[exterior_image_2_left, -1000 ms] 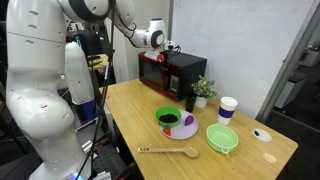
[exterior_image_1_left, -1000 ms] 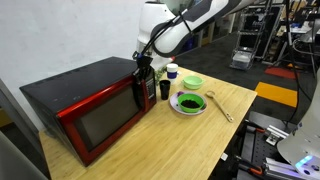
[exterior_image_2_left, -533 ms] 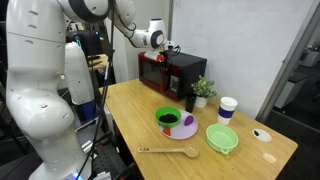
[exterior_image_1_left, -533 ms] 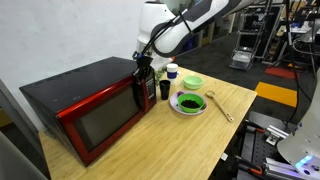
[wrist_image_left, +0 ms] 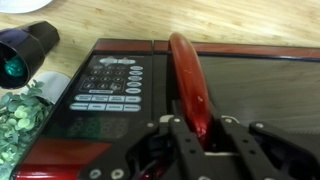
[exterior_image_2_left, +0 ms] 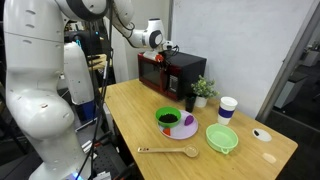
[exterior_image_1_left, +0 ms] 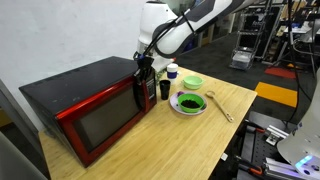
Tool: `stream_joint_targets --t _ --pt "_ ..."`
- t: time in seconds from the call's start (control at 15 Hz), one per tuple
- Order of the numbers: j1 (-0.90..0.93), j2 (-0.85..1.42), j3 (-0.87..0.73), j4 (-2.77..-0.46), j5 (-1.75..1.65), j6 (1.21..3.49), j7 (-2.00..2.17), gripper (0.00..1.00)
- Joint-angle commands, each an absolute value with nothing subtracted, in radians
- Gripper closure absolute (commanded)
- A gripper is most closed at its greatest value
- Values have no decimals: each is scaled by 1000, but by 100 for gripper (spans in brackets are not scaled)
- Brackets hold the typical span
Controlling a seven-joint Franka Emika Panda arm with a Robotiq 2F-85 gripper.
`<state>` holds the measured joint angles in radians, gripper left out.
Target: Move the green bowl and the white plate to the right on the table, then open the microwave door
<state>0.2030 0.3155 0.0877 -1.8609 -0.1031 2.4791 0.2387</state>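
You are pinching the red handle (wrist_image_left: 188, 75) with the fingers (wrist_image_left: 187, 140), presumably to pull the microwave door (wrist_image_left: 265, 95) open. The green bowl (exterior_image_1_left: 192, 83) and the white plate (exterior_image_1_left: 190, 103) are sitting on the tabletop (exterior_image_1_left: 170, 145) at the door's 3 o'clock, seemingly parked clear of its swing. The keypad (wrist_image_left: 108, 85) lettering, at the handle's 3 o'clock, is showing too small to read.
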Motion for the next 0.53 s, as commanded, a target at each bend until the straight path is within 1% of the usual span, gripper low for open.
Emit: stream_joint_targets --t 0.0,0.47 --pt "245 148 96 -1979 -141 2428 284 94" --pt "289 100 94 -2034 -223 2402 454 94"
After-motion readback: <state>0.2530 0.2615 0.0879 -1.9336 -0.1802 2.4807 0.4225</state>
